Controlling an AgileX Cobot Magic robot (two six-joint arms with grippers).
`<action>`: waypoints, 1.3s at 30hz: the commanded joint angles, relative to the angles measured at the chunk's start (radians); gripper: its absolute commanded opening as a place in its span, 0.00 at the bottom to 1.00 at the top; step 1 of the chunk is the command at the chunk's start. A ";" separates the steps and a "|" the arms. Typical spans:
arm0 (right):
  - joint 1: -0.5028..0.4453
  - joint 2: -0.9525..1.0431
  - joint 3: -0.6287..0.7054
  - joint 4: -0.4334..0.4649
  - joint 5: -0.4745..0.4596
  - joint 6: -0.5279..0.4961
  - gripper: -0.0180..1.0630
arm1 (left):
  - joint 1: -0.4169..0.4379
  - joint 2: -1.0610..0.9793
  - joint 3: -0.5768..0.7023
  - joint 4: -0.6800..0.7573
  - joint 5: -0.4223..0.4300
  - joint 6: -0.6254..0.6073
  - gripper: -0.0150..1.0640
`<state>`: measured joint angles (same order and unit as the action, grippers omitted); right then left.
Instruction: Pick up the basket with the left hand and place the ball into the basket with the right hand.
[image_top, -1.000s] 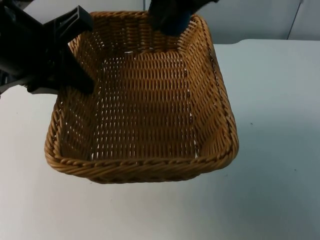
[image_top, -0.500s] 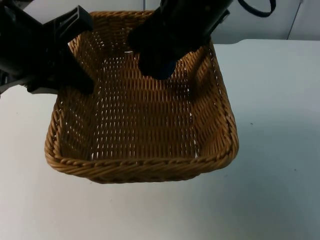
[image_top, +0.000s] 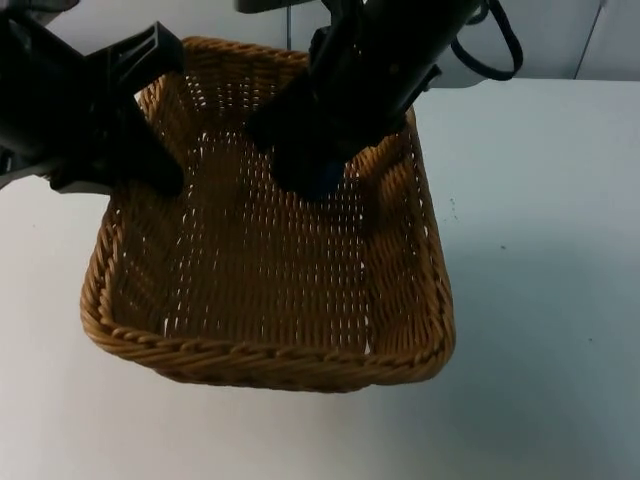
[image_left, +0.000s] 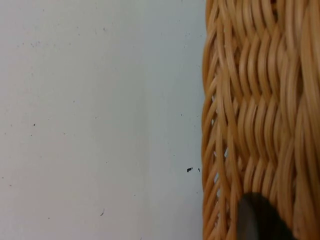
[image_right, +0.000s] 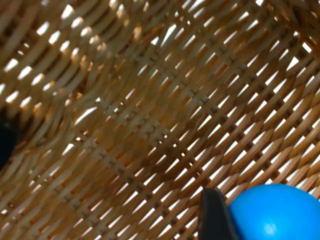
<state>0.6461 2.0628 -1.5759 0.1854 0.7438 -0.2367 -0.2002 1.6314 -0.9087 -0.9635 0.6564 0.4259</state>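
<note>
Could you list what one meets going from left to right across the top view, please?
Left gripper on the basket's left rim → wicker basket → right gripper inside it, holding the blue ball → bare white table.

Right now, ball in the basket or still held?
Still held: blue ball sits against the right gripper's finger, above the wicker basket floor.

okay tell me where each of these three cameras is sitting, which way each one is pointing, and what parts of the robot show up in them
Top view: fixed above, looking down and forward at the tan woven wicker basket; left gripper on its rim, right gripper inside.
Left wrist view: along the left gripper at the basket's outer wall and the white table top; one black fingertip shows.
Right wrist view: into the basket's weave; a fingertip beside the round blue ball.
All three share the basket.
</note>
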 joint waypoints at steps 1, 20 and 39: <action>0.004 0.007 -0.005 -0.003 0.006 -0.007 0.01 | -0.002 -0.014 -0.006 -0.044 0.004 -0.007 0.01; 0.004 -0.014 -0.005 -0.003 0.005 -0.008 0.59 | -0.002 0.009 -0.006 -0.044 -0.008 -0.007 0.01; 0.004 -0.076 -0.005 -0.035 0.023 -0.009 0.76 | -0.002 0.009 -0.006 -0.047 -0.008 -0.007 0.01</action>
<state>0.6485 2.0111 -1.5774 0.1613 0.7643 -0.2402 -0.2002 1.6443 -0.9083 -0.9771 0.6468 0.4236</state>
